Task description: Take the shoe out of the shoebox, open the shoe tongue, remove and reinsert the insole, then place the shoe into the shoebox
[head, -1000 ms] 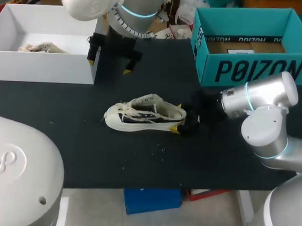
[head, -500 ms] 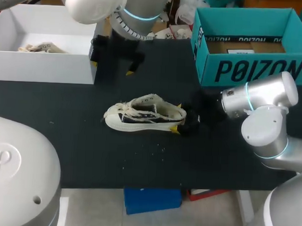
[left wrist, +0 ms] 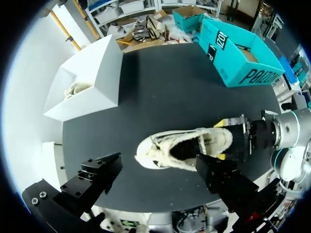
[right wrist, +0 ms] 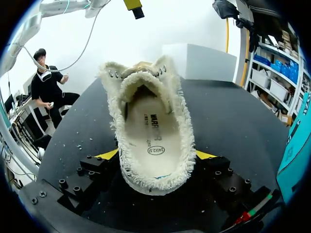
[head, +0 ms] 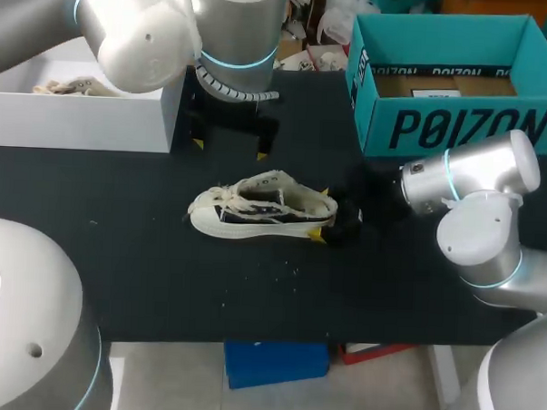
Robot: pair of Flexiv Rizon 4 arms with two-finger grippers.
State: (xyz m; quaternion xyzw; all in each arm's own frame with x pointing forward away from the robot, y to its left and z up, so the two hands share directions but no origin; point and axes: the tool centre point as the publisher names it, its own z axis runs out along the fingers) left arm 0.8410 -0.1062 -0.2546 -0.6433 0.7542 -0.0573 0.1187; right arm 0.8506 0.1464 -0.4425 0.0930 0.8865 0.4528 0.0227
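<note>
Nearest, the bare front of the dark bench (head: 161, 282) carries only a few pale crumbs. Just beyond, at mid-bench, the shoe (head: 264, 209) lies on its sole, toe toward my left and heel toward my right. It is out of any box.

The right pincer (right wrist: 156, 156) is clamped on the heel, one yellow tip (right wrist: 109, 154) pressed to each side. The reason looks plain: held at the back, the shoe cannot slide or roll, and its mouth stays free for the other arm. From the right wrist, the frayed collar gapes wide and the insole (right wrist: 154, 131) lies flat inside. I cannot tell whether it is yet to come out or has been put back.

Farther back, the left pincer (head: 230, 150) hangs above the bench just behind the shoe, its fingers wide apart and holding nothing. From the left wrist, the shoe's toe and laces show between them. I judge it is lining up to reach into the mouth for the tongue or insole.

At the far edge stand two open boxes, well apart. The white box (head: 77, 124) on my left holds a pale, frayed item (head: 74, 86) that I cannot identify. The teal box (head: 458, 127) on my right is close to the right arm, so it seems the easier one for returning the shoe.
</note>
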